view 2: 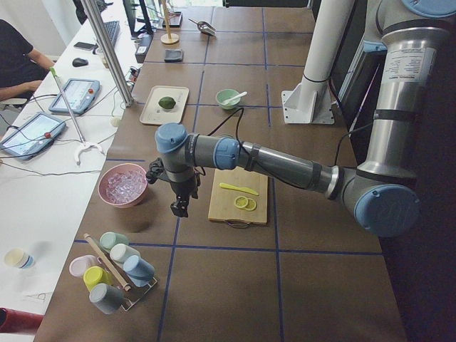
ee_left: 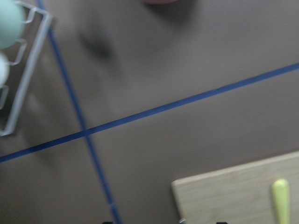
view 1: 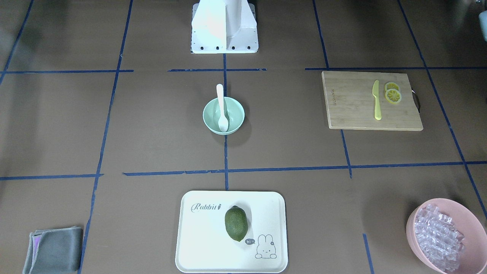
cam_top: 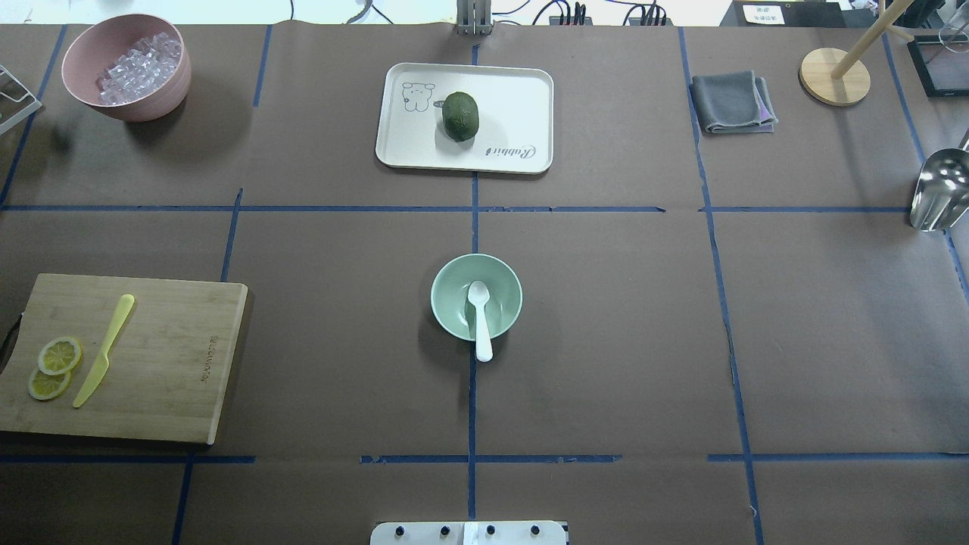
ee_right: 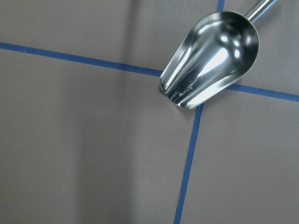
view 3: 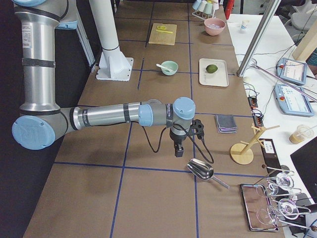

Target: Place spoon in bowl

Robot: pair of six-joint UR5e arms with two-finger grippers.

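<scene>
Already done, it seems | white spoon [cam_top: 481,322] lies scoop inside mint bowl [cam_top: 501,277], handle overhanging its robot-side rim | left hand [view 2: 180,206], right hand [view 3: 179,148] off at desk [cam_top: 606,341] ends, spread: cannot tell | risk: any nudge could tip the leaning spoon out.

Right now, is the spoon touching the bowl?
Touching. The overhead exterior view shows the spoon with its scoop lying inside the bowl and its handle resting across the rim nearest the robot.
</scene>
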